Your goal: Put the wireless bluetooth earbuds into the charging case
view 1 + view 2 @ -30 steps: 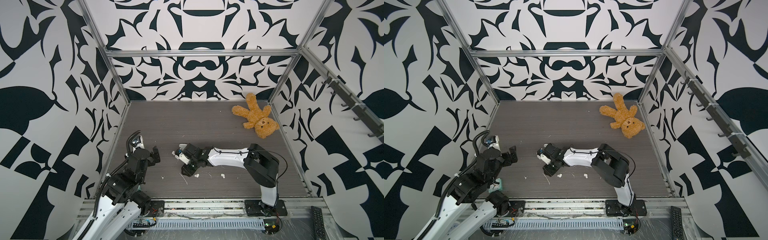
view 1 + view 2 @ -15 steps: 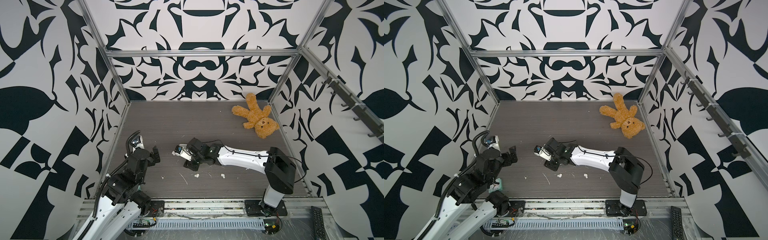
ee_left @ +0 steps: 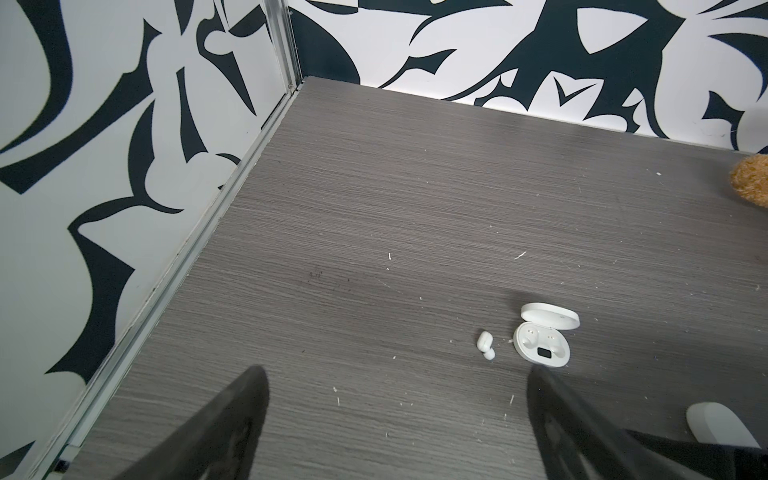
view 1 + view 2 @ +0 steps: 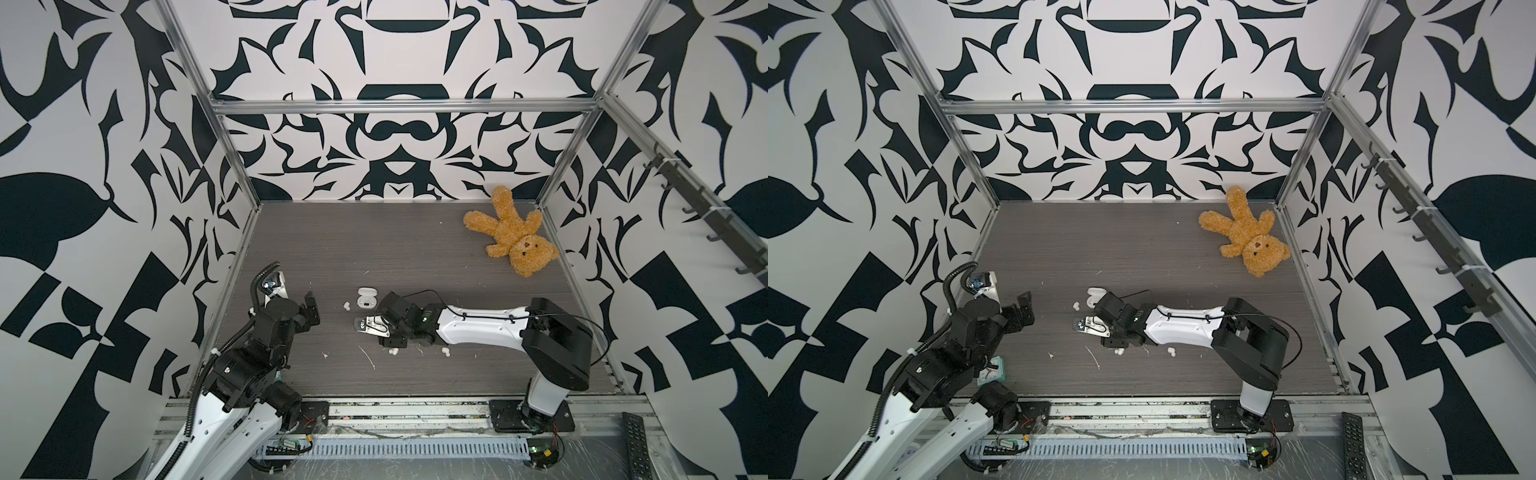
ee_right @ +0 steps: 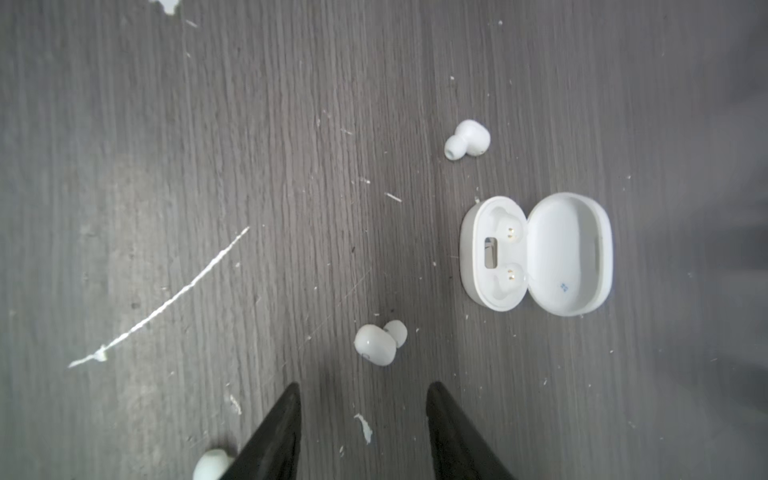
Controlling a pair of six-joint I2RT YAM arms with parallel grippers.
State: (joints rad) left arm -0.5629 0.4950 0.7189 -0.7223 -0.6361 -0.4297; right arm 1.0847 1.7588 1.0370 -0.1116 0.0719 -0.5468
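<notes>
Both charging case (image 5: 536, 253) wells sit empty; three earbuds (image 5: 376, 344) lie loose on the bench (image 5: 124, 166); left jaws and right jaws stand apart, empty.

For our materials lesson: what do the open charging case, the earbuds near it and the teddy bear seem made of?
Charging case: probably hard white plastic, smooth, softly shiny, with moulded sockets. Earbuds: likely glossy white plastic, catching highlights. Teddy bear: seemingly tan plush fabric, fuzzy and matte.
</notes>
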